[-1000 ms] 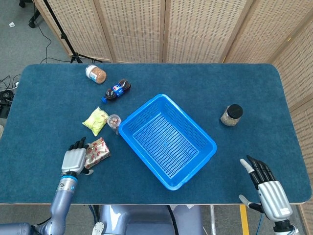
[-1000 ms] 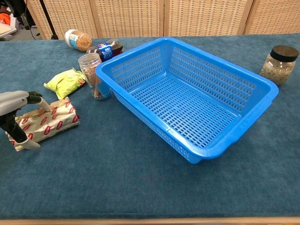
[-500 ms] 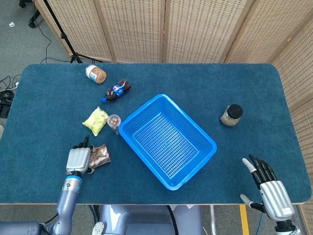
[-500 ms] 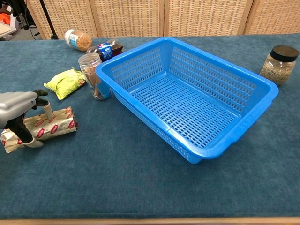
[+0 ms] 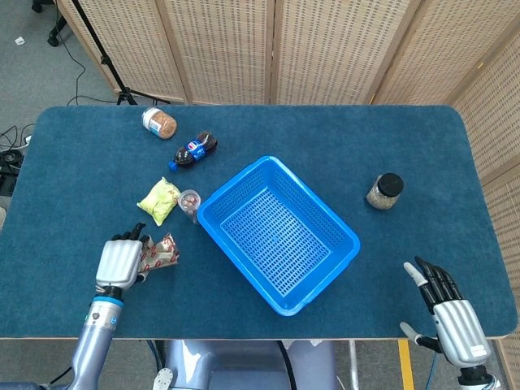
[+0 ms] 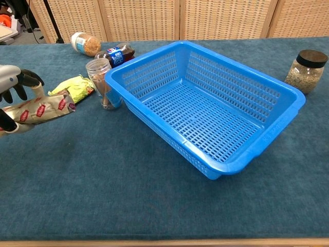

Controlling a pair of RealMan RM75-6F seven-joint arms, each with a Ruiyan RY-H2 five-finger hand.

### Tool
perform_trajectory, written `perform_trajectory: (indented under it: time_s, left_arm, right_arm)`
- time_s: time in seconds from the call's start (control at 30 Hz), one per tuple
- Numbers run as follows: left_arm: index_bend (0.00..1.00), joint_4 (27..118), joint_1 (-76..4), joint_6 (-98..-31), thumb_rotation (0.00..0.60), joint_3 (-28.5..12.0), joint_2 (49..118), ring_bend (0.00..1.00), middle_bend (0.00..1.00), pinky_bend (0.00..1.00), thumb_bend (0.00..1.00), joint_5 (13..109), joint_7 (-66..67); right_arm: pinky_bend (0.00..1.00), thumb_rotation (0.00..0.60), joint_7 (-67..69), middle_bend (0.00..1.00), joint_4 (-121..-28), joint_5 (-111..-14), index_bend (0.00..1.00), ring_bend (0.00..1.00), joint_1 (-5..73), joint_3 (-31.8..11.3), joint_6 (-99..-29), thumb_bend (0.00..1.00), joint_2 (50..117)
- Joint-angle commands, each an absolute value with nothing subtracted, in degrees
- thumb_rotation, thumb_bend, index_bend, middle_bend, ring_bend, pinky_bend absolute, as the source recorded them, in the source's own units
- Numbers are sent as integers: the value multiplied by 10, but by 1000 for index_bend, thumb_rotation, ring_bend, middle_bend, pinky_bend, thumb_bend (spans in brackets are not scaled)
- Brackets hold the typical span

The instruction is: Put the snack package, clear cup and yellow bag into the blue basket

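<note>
My left hand [image 5: 119,262] [image 6: 11,85] grips the red-and-tan snack package [image 5: 158,251] [image 6: 43,110] and holds it lifted off the table, left of the blue basket [image 5: 328,258] [image 6: 288,100]. The clear cup [image 5: 189,203] [image 6: 99,81] stands upright against the basket's left corner. Just left of the cup lies the yellow bag [image 5: 159,199] [image 6: 76,87]. My right hand [image 5: 448,309] hangs open off the table's front right corner, holding nothing; only the head view shows it.
A cola bottle [image 5: 193,149] [image 6: 116,54] lies behind the cup, and a white-lidded jar [image 5: 158,123] [image 6: 85,43] lies on its side further back. A black-lidded jar [image 5: 385,191] [image 6: 306,71] stands right of the basket. Wicker screens stand behind the table.
My left hand closed on the snack package, bunching it, and has raised it off the table. The right hand has barely moved.
</note>
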State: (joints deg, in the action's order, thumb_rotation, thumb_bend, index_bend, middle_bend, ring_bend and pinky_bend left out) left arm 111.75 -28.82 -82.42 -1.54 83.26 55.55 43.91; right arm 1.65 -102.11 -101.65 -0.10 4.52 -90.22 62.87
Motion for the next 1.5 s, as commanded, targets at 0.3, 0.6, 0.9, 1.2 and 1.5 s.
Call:
perform_trajectory:
  time_s: [0.3,0.6,0.9,1.2,1.5]
  left_arm:
    - [631,1195,-315,-803,600,-36,772,320,241,362,312,669,450]
    - [633,1114,-402,-727,600,-115,842,320,241,362,297,619,486]
    - [633,998,-490,-681,600,-184,940,319,241,362,269,572,489]
    - [347,905,-571,-640,600,-220,1013,287,70,362,87,498,523]
    - [165,844,-607,-621,600,-213,1054,79,0,199,40,463,513]
  right_arm:
    - [64,600,18,0,-1023,-1017,0,0,-2,46,-904,208,626]
    - [64,600,40,0,-1020,-1009,0,0,-1,43,-904,206,620]
    - [64,600,69,0,-1010,-988,0,0,4,37,-894,206,617]
    - [64,600,92,0,-997,-960,0,0,12,30,-874,207,618]
    - [64,600,100,0,-986,-932,0,0,14,21,-863,206,619]
